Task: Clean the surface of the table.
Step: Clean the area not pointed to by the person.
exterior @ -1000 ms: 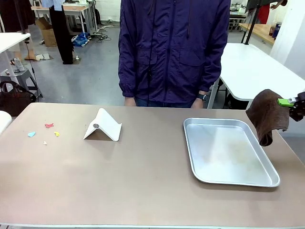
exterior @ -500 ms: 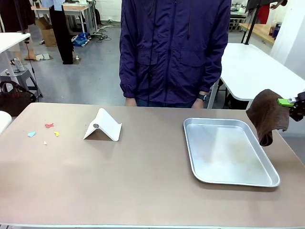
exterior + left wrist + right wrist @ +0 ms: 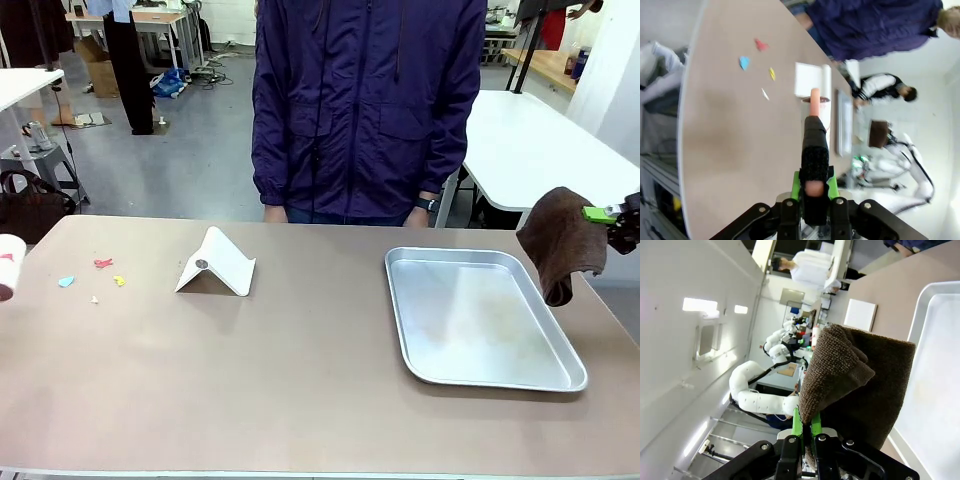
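Note:
The brownish-taupe table (image 3: 300, 380) carries a few small coloured paper scraps (image 3: 103, 263) near its left end, also seen in the left wrist view as scraps (image 3: 760, 44) on the table (image 3: 725, 125). My left gripper (image 3: 814, 187) is shut on the black handle of a roller-like tool (image 3: 815, 150) with a white cylindrical head (image 3: 8, 265), held off the table's left end. My right gripper (image 3: 610, 215) is shut on a brown cloth (image 3: 562, 243) that hangs just past the table's right edge; the wrist view shows the gripper (image 3: 805, 427) pinching the cloth (image 3: 860, 380).
A silver metal tray (image 3: 480, 372) lies on the right half of the table. A white folded card (image 3: 218, 265) stands tent-like left of centre. A person in a purple jacket (image 3: 360, 100) stands at the far edge, hands down by the table rim.
The white head at the front view's left edge has shifted slightly and now shows a red mark. The right gripper and the cloth have not moved.

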{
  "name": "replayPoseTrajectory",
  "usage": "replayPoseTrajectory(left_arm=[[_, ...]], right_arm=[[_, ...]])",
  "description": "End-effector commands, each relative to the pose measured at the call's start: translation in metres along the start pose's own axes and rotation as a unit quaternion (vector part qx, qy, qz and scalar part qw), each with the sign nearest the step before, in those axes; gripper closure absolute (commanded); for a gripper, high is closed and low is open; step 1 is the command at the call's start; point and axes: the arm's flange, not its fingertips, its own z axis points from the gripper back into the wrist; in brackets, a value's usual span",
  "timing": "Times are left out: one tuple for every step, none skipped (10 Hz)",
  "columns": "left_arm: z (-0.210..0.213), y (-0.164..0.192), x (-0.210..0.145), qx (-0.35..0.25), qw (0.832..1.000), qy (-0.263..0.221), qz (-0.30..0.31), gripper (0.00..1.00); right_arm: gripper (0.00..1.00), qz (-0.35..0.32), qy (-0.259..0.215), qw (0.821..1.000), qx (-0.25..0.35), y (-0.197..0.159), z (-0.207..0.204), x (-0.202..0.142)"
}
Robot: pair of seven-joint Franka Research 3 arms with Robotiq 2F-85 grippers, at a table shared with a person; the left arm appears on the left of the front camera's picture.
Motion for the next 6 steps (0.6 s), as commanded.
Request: replayPoseTrajectory(left_arm=[[-0.028, -0.006, 0.003, 0.051, 0.998, -0.044, -0.002, 0.98], [-0.035, -0.003, 0.01, 0.061, 0.998, -0.031, 0.004, 0.98], [-0.042, -0.001, 0.017, 0.068, 0.997, -0.02, 0.005, 0.98], [-0.049, 0.001, 0.024, 0.082, 0.996, -0.019, 0.01, 0.98], [-0.056, 0.002, 0.028, 0.098, 0.995, -0.006, 0.014, 0.98], [-0.059, 0.002, 0.031, 0.109, 0.994, -0.004, 0.016, 0.98]], right_arm=[[0.93, 0.012, 0.001, 1.0, 0.01, 0.002, 0.0, 0.001], [0.93, 0.012, 0.001, 1.0, 0.01, 0.002, 0.0, 0.001], [0.93, 0.012, 0.001, 1.0, 0.01, 0.002, 0.0, 0.001], [0.93, 0.012, 0.001, 1.0, 0.01, 0.002, 0.0, 0.001], [0.93, 0.012, 0.001, 1.0, 0.01, 0.002, 0.0, 0.001], [0.93, 0.012, 0.001, 1.0, 0.01, 0.002, 0.0, 0.001]])
